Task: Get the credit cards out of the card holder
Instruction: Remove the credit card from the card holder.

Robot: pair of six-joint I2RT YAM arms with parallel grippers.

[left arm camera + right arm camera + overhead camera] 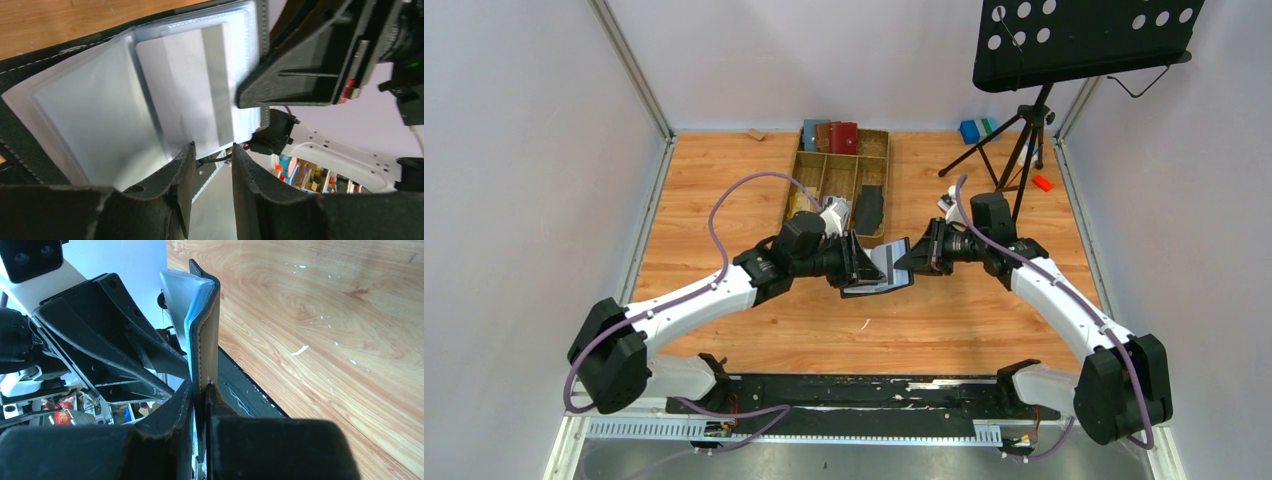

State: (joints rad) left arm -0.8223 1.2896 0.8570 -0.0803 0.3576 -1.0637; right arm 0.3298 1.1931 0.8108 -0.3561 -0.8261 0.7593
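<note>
The card holder (892,262) hung open above the desk (714,190), just in front of the tray (790,195). The right pincer (202,387) was pressed tight on its black cover edge. The left pincer (214,147) stood partly spread at the sleeve pages; whether it gripped them I cannot tell. A whitish card (200,85) sat in a sleeve.

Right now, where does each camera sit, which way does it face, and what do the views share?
Top external: above and behind the arms, looking down on the table; left gripper and right gripper meet at the card holder.
Left wrist: looks along its own fingers at the holder's open sleeve pages.
Right wrist: looks along its own fingers, shut on the holder's cover edge.
Shared: the card holder, in all three.
</note>
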